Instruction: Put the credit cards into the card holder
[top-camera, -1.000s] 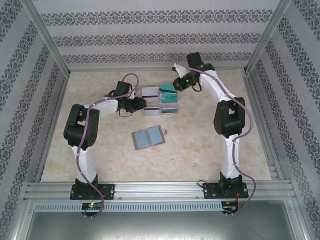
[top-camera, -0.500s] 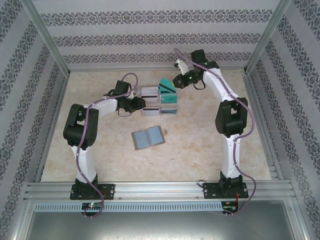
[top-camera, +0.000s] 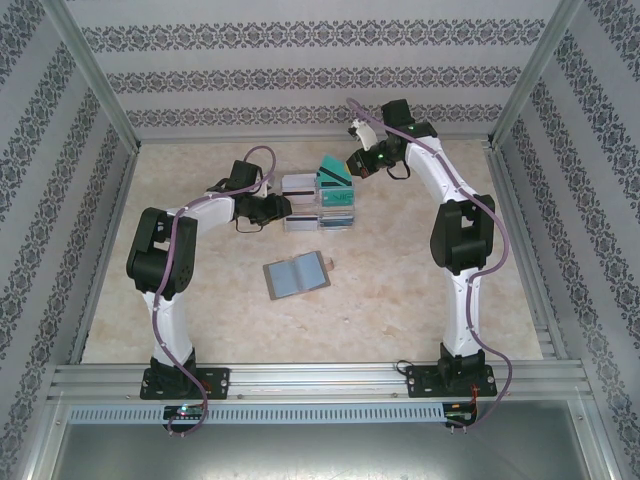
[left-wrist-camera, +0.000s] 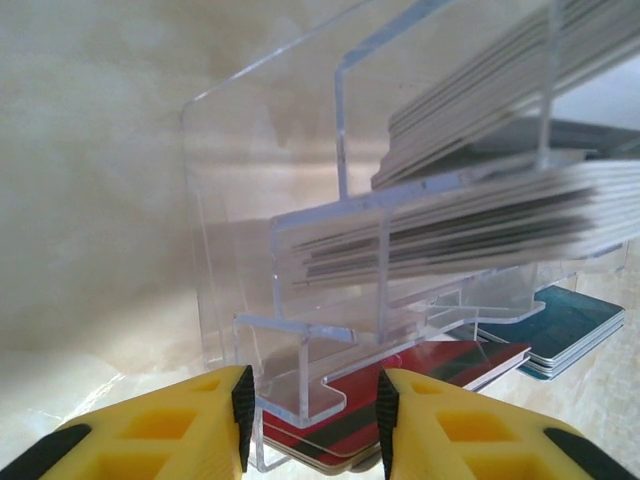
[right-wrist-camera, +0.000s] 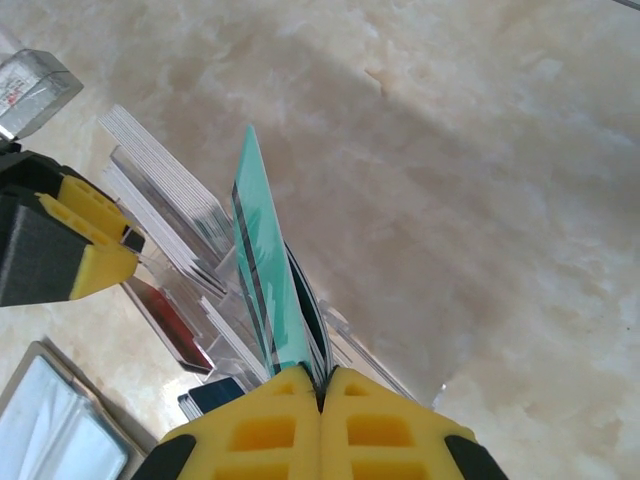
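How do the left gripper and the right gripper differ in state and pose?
The right gripper is shut on a teal credit card; the left gripper has jaws apart astride an edge of the clear tray, grip unclear. The right gripper holds its card tilted over the tray; the left gripper sits low at the other side. Both are yellow-tipped.

No word, number or brand can be read anywhere, except "VIP" on a teal card still in the tray. The teal card (right-wrist-camera: 262, 270), pinched upright in the right fingers (right-wrist-camera: 255, 430), carries pale streaks and a dark stripe, seen too edge-on to read. From above, its face shows a dark stripe. A small grey part (right-wrist-camera: 30, 85) at the upper left of the right wrist view bears tiny red print, too blurred to make out.
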